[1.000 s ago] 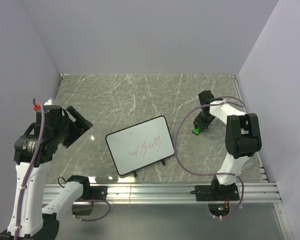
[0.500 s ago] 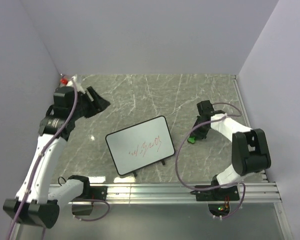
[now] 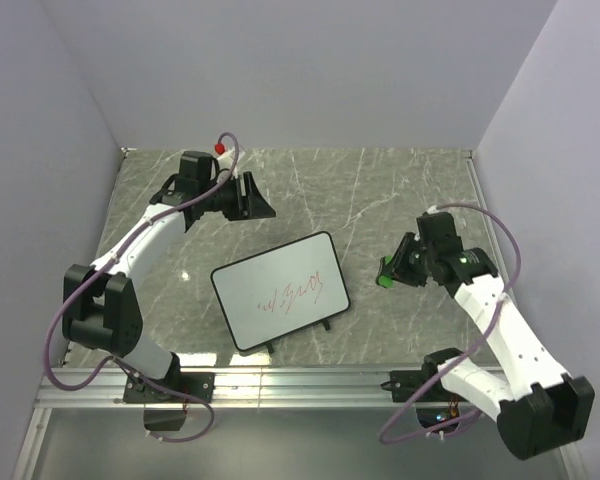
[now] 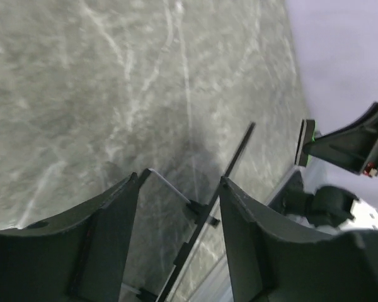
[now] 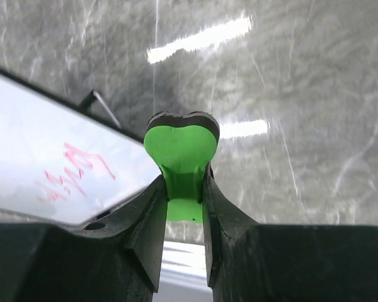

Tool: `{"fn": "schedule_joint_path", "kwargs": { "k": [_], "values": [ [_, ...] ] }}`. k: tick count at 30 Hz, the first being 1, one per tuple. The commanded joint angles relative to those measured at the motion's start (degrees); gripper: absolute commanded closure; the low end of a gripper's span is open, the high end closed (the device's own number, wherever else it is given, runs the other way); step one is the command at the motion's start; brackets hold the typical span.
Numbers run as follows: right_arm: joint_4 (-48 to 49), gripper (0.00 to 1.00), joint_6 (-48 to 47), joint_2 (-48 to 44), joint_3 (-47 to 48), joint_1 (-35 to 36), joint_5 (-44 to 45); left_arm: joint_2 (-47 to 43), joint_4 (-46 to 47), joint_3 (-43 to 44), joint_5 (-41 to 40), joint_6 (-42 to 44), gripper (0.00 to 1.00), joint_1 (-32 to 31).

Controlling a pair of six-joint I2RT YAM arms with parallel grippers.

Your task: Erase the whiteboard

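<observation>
The whiteboard [image 3: 278, 290] lies tilted in the middle of the marble table, with red scribble [image 3: 290, 293] on its white face. My right gripper [image 3: 390, 272] is shut on the green eraser [image 3: 385, 273], just off the board's right edge. In the right wrist view the eraser [image 5: 179, 151] sticks out past the fingers, and the whiteboard [image 5: 31, 157] with its scribble lies to the left. My left gripper [image 3: 255, 202] hangs open and holds nothing, beyond the board's far edge. In the left wrist view the gripper [image 4: 183, 179] frames the whiteboard's black rim [image 4: 236, 157].
An aluminium rail [image 3: 320, 380] runs along the near edge, carrying both arm bases. Pale walls close in the table [image 3: 310, 190] on the left, back and right. Purple cables loop off both arms. In the left wrist view the right arm [image 4: 353, 141] shows behind the board.
My left arm swung from the near left round to the far side of the board, its jaws narrowing. The right arm lifted the eraser higher off the table, just off the board's right edge.
</observation>
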Motion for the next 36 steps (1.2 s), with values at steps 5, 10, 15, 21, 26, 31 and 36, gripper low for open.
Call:
{"fn": "schedule_joint_path", "kwargs": {
  "k": [5,10,15,21,26,31,36],
  "values": [
    [-7.7,1.00,0.0,-7.2,-2.5,0.4,1.5,0.1,5.0,-0.3,14.3,3.1,0.43,-2.0],
    [-7.2,1.00,3.1,-9.6,-5.4,0.3,0.7,1.0,1.2,-0.2,15.5,6.1,0.44,-4.9],
    [-7.0,1.00,4.6,-9.5,-5.0,0.4,0.1,1.3,-0.4,-0.7,11.8,7.8,0.44,-6.5],
    [-7.7,1.00,4.5,-9.1,-3.6,0.3,0.7,2.2,-1.8,-0.7,6.9,10.2,0.45,-7.6],
    [-6.9,1.00,5.7,-9.5,-4.2,0.3,-0.1,5.2,-4.3,0.5,7.2,12.4,0.46,-8.0],
    [-6.8,1.00,6.6,-10.1,-4.9,0.3,0.1,5.3,-5.4,0.1,8.5,13.8,0.50,-9.9],
    [-6.9,1.00,7.3,-11.5,-5.8,0.3,0.2,5.7,-5.4,-1.3,7.9,13.8,0.60,-11.1]
  ]
}}
